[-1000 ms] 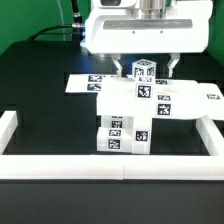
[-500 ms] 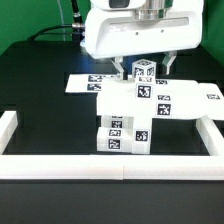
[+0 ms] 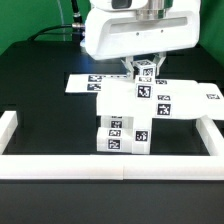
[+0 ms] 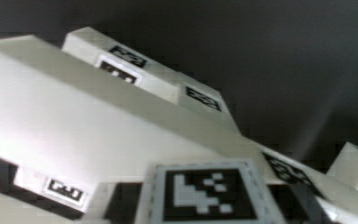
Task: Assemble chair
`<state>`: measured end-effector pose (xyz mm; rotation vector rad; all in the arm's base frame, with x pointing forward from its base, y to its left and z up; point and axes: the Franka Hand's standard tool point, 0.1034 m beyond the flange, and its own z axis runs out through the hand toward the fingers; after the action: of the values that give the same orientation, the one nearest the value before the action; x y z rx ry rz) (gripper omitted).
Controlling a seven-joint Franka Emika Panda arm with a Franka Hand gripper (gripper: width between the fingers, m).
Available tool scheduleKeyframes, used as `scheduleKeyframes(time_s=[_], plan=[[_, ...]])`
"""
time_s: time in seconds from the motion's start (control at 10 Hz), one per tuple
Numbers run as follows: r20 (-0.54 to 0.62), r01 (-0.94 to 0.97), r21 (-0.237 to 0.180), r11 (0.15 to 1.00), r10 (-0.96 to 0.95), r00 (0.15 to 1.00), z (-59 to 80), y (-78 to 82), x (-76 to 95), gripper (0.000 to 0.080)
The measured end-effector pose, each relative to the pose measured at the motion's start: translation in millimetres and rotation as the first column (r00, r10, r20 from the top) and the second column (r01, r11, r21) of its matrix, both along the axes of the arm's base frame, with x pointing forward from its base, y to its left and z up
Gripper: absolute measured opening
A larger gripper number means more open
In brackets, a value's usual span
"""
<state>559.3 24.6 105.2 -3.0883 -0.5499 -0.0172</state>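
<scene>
Your gripper (image 3: 146, 68) was closing on the small post (image 3: 146, 71), the little tagged block that stuck up at the back of the chair (image 3: 133, 112). The two fingers were at its sides. The chair stood in the middle of the black table (image 3: 40, 90), just behind the front border rail (image 3: 110, 167), with its flat seat slab (image 3: 150, 98) on top and tagged blocks under it. The marker board (image 3: 80, 83) lay flat behind it.

In the wrist view you could see a tag (image 4: 208, 190) very close and the white seat (image 4: 69, 110) below, and the fingers beside the tag.

To do this step well, you should have kept the post straight up, held it firmly, and moved slowly. I think a fast twist could have tipped the chair or made the post slip.
</scene>
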Motion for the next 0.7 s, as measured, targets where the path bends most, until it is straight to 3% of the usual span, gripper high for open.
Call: scheduleKeyframes(time_s=[0.3,0.7], plan=[[0.000,0.050,0.001,0.999,-0.050,0.999,-0.1,-0.3,0.1,0.0268],[-0.009,0.412,0.014,0.911,-0.412,0.911,-0.6,0.0,0.2,0.0269]])
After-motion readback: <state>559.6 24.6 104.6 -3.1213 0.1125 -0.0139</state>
